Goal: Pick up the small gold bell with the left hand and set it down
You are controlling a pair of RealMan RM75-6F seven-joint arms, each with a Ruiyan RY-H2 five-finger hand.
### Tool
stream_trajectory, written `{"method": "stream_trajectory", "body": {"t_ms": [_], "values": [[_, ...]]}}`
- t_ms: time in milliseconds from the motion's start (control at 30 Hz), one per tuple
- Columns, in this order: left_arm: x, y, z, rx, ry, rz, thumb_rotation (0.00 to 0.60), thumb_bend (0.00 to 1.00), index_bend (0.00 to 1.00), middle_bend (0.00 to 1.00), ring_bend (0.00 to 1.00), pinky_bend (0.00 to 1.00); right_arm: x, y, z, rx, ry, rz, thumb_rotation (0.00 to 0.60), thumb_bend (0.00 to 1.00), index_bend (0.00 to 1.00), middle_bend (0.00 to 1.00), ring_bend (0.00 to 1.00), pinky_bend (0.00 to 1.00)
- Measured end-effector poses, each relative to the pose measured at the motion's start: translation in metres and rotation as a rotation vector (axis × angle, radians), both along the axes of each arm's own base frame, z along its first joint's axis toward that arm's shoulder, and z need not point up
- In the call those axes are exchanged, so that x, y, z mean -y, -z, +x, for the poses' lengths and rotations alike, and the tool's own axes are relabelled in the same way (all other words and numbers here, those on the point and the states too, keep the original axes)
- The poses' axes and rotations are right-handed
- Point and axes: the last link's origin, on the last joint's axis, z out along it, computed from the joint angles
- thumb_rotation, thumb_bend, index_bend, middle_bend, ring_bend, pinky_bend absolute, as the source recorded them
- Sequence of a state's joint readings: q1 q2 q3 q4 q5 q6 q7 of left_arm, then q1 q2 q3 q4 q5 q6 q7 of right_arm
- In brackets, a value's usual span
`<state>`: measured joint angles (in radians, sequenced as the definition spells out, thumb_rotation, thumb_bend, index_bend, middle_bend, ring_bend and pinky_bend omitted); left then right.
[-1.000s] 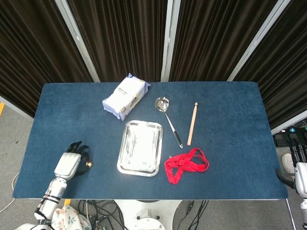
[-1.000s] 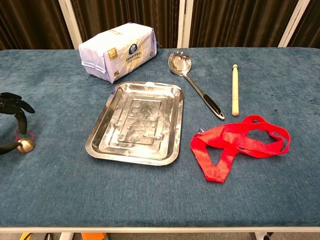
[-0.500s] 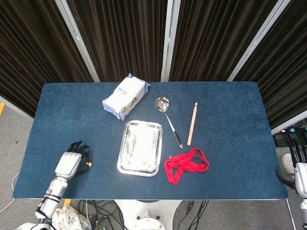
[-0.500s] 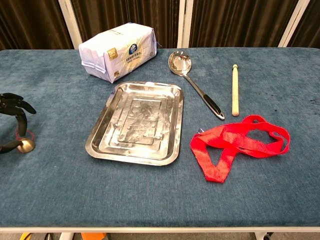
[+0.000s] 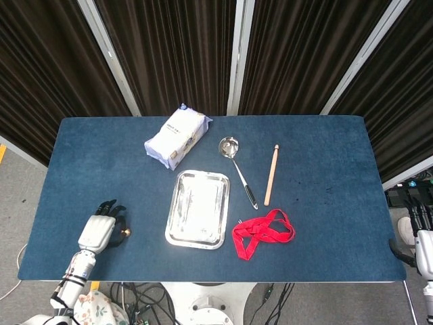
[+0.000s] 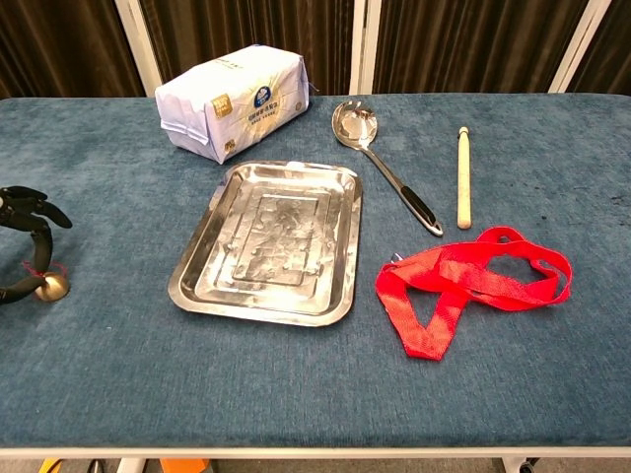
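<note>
Fingers (image 6: pixel 28 209) curled around gold bell (image 6: pixel 51 287) (near table edge)

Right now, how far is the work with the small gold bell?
Done: the left hand has reached the small gold bell near the table's left front corner. In hand: its dark fingers curl around the bell, which seems to rest on the cloth; a firm grip is not clear. Left: lifting it and setting it down.
</note>
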<state>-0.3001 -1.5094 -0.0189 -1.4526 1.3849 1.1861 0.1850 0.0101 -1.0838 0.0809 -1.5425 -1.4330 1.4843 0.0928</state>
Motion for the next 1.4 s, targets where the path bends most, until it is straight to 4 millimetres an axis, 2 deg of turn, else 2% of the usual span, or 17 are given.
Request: {"method": "stream_trajectory", "body": {"t_ms": [333, 467, 600, 733, 833, 1000, 1100, 1233, 1400], "values": [[0.0, -0.002, 0.002, 0.006, 0.001, 0.007, 0.6, 0.38, 0.58, 0.22, 0.04, 0.08, -0.001, -0.001, 0.0, 0.0, 0.001, -0.002, 0.6, 0.22, 0.0, 0.0, 0.0, 0.0], [-0.001, -0.009, 0.007, 0.035, 0.004, 0.019, 0.6, 0.38, 0.58, 0.22, 0.04, 0.08, -0.001, -0.002, 0.0, -0.001, 0.001, -0.005, 0.6, 0.22, 0.0, 0.0, 0.0, 0.0], [-0.011, -0.032, 0.014, 0.092, -0.003, 0.071, 0.6, 0.39, 0.58, 0.22, 0.04, 0.09, -0.001, -0.003, 0.001, -0.001, -0.001, -0.007, 0.6, 0.22, 0.0, 0.0, 0.0, 0.0], [-0.028, -0.067, 0.012, 0.146, -0.043, 0.18, 0.6, 0.4, 0.59, 0.22, 0.04, 0.09, -0.003, -0.004, 0.0, -0.002, 0.0, -0.011, 0.6, 0.22, 0.0, 0.0, 0.0, 0.0], [-0.032, -0.078, 0.008, 0.092, -0.058, 0.225, 0.6, 0.4, 0.6, 0.23, 0.05, 0.1, -0.002, -0.004, 0.0, -0.004, 0.003, -0.009, 0.6, 0.22, 0.0, 0.0, 0.0, 0.0], [-0.033, -0.09, 0.013, -0.026, -0.039, 0.212, 0.6, 0.41, 0.61, 0.26, 0.07, 0.1, 0.0, 0.0, 0.002, 0.0, -0.002, 0.001, 0.6, 0.22, 0.0, 0.0, 0.0, 0.0], [-0.035, -0.105, 0.014, -0.025, -0.046, 0.215, 0.6, 0.42, 0.6, 0.26, 0.07, 0.09, 0.0, 0.0, 0.005, -0.005, -0.016, 0.003, 0.6, 0.22, 0.0, 0.0, 0.0, 0.0], [-0.033, -0.095, 0.02, 0.135, -0.103, 0.147, 0.6, 0.42, 0.61, 0.26, 0.07, 0.09, 0.0, -0.002, 0.004, -0.007, -0.008, -0.002, 0.6, 0.22, 0.0, 0.0, 0.0, 0.0], [-0.034, -0.091, 0.028, 0.206, -0.125, 0.109, 0.6, 0.4, 0.61, 0.26, 0.07, 0.08, 0.0, -0.003, 0.005, -0.009, -0.007, 0.001, 0.6, 0.23, 0.0, 0.0, 0.0, 0.0]]}}
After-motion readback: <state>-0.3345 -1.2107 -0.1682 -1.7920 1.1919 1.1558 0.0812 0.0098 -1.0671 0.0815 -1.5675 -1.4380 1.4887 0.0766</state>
